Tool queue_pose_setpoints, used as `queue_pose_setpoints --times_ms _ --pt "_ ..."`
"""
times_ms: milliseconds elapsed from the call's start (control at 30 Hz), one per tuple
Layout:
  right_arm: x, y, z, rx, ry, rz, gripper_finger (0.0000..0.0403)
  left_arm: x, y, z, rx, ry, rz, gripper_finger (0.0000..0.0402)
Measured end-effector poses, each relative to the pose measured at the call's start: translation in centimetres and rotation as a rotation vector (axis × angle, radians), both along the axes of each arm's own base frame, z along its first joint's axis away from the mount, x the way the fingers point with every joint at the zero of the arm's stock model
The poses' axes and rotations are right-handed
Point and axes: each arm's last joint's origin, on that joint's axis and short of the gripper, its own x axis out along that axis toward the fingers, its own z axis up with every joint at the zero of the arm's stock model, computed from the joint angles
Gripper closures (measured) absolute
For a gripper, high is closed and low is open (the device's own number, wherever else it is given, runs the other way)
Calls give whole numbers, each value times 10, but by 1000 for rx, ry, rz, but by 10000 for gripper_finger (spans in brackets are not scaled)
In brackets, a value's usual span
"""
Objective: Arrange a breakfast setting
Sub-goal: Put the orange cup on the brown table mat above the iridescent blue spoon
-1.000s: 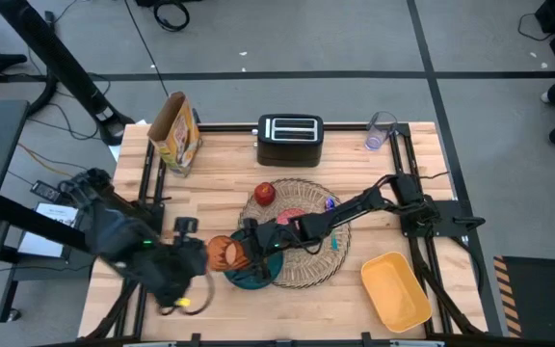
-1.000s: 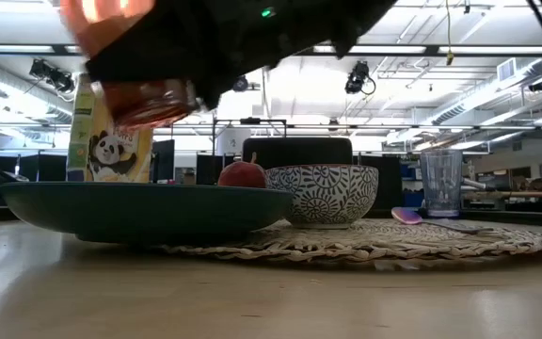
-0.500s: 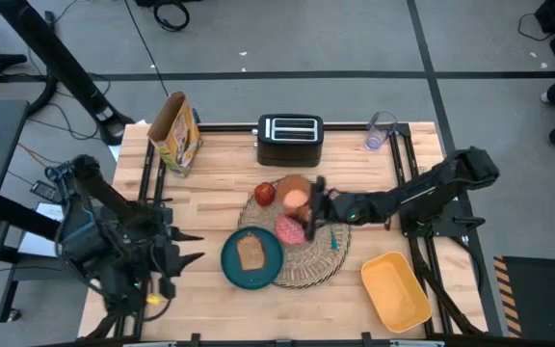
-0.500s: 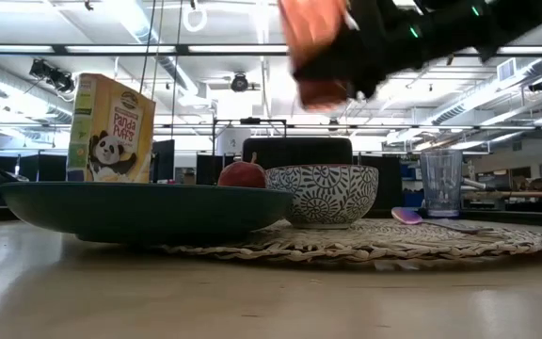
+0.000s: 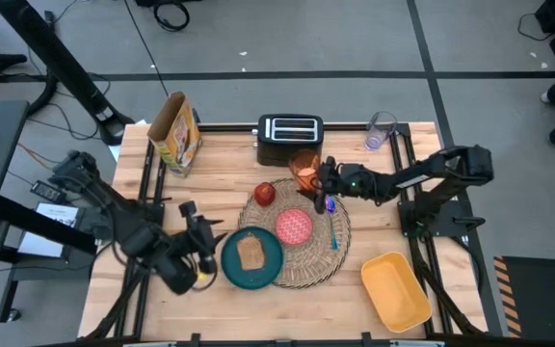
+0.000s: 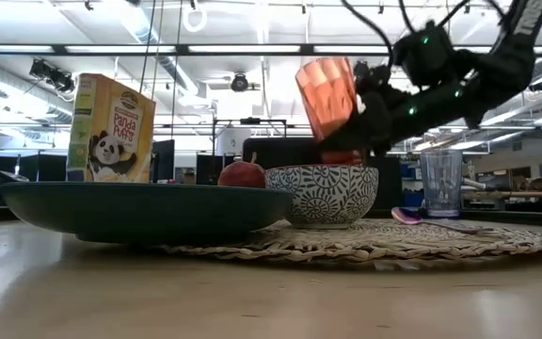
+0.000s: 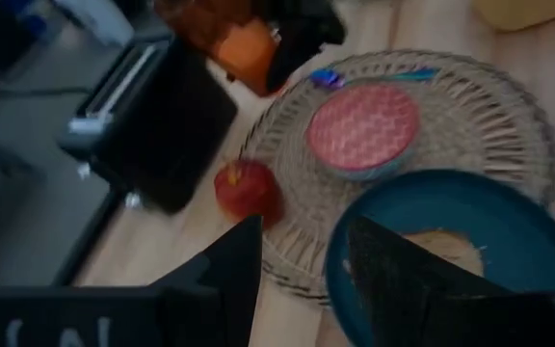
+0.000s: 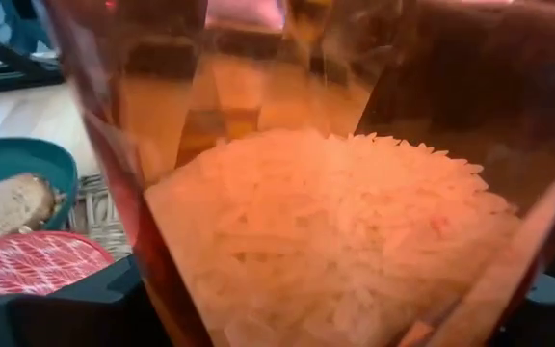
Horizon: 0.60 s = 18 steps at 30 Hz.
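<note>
The round straw placemat (image 5: 308, 262) lies mid-table. A teal plate (image 5: 270, 272) with a toast slice (image 5: 250, 253) overlaps its near left edge. A small red bowl (image 5: 294, 226), a red apple (image 5: 264, 194) and a blue spoon (image 5: 332, 224) rest on the mat. My right gripper (image 5: 316, 181) is shut on the orange cup (image 5: 303, 171), which is over the mat's far edge in front of the toaster. Left of the plate my left gripper (image 5: 210, 249) stands open, nothing between its fingers (image 7: 234, 265). My right gripper pinches the orange cup's lower wall (image 6: 344, 132) between its two fingers, one on each side (image 8: 133, 260). The fingers come nearly level from the table's right side. The cup is lifted clear, mouth up, leaning a little away from the gripper.
A black toaster (image 5: 290, 138) stands at the far edge just behind the cup. A cereal box (image 5: 176, 132) is at the far left, a clear plastic cup (image 5: 381, 130) at the far right, and a yellow tub (image 5: 396, 289) at the near right.
My right gripper has carried the orange cup from beside the plate's left rim across the placemat toward the far right, to the mat's far edge by the toaster. My left gripper drew back from the plate, then sank and tipped down beside it.
</note>
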Motion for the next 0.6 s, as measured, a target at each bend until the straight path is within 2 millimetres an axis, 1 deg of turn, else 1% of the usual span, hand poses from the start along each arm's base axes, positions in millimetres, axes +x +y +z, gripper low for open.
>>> queue_pose_setpoints --times_ms 67,133,300,367,467,600 --pt "2 -6 -7 -2 -3 13 73 -4 9 -7 -32 -15 13 242" --pt "0 -10 -16 0 -22 25 73 -9 16 -9 -75 -66 15 242" --pt "-14 -17 -35 8 -62 35 73 -23 35 -18 -168 -134 -14 242" --pt "-17 -17 -41 27 -58 66 73 -27 42 -22 -206 -152 -35 242" --pt "-16 -17 -48 40 -49 129 73 -30 51 -28 -244 -193 -75 242" --pt "-15 -24 -58 53 -21 131 73 -30 61 -36 -280 -275 -99 242"
